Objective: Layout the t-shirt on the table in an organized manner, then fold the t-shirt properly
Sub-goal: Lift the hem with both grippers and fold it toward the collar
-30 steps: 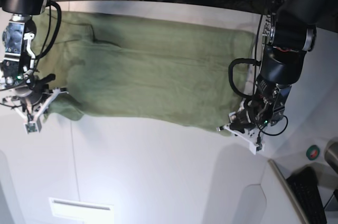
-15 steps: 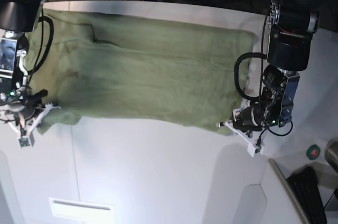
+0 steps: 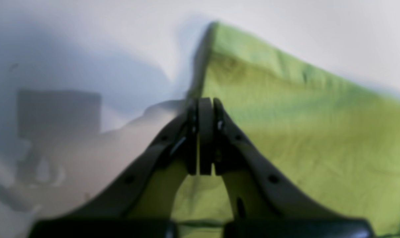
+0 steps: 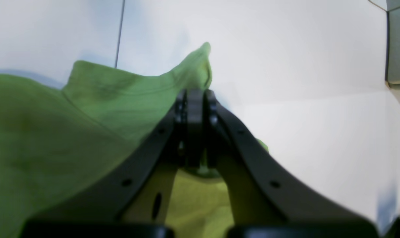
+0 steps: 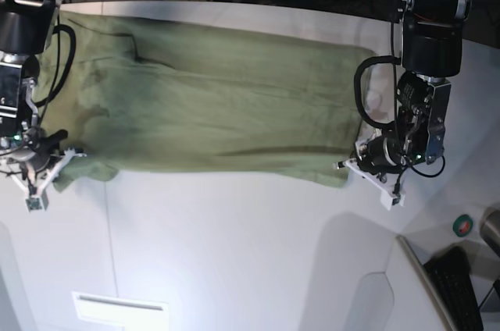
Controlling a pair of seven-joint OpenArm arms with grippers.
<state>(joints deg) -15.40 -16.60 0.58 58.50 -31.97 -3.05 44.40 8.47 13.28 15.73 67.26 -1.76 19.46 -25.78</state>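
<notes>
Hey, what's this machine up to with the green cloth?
A two-armed robot is folding a green t-shirt on a big white table. Each arm pinches one corner of the edge nearest the camera: the left gripper is shut on the corner at the right of the overhead view, the right gripper on the corner at the left. The shirt lies mostly flat, stretched between them, with a few wrinkles. The far side has already been folded in.

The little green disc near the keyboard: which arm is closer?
Left. The left gripper pinches the t-shirt corner nearest the disc; the right gripper holds the far end, across the table.
</notes>
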